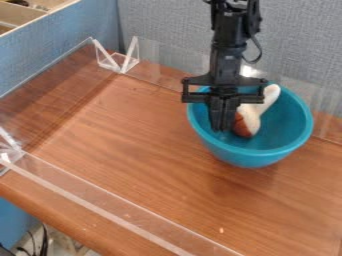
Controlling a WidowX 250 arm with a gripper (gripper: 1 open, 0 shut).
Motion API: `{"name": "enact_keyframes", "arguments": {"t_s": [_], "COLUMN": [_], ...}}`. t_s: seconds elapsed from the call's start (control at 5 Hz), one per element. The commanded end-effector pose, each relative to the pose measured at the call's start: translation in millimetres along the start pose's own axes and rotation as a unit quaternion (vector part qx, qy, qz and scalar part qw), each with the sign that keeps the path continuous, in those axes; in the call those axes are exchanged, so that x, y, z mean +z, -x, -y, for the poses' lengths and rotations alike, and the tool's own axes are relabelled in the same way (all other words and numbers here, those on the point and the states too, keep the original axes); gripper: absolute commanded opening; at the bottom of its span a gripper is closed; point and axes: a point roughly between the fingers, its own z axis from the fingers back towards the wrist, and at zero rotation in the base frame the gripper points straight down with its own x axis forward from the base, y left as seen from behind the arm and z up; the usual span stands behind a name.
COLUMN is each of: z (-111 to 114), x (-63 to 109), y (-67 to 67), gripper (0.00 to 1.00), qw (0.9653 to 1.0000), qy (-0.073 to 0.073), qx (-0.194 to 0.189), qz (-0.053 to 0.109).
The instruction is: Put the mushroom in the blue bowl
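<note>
The black fingers (229,108) are closed together and hold nothing, just left of the cream-white toy mushroom (254,112) lying inside the glossy teal-blue plastic bowl (250,148) on the wooden surface (120,150).

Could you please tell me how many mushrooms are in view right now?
1. The mushroom lies inside the blue bowl at the table's right side, leaning against the far wall, partly hidden by the hand. Another behind the hand seems unlikely.
</note>
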Motion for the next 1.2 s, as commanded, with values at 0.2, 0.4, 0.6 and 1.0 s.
{"name": "enact_keyframes", "arguments": {"t_s": [0.2,0.4,0.6,1.0], "z": [10.6,12.7,14.3,16.2], "x": [28.1,29.1,30.6,34.3], "y": [4.4,6.6,8.8,13.4], "gripper": [0.00,0.00,0.00,0.00], "qw": [0.9985,0.9979,0.9973,0.9958], "qy": [0.025,0.026,0.027,0.030], "qx": [-0.030,-0.042,-0.053,-0.072], "qz": [0.039,0.041,0.043,0.048]}}
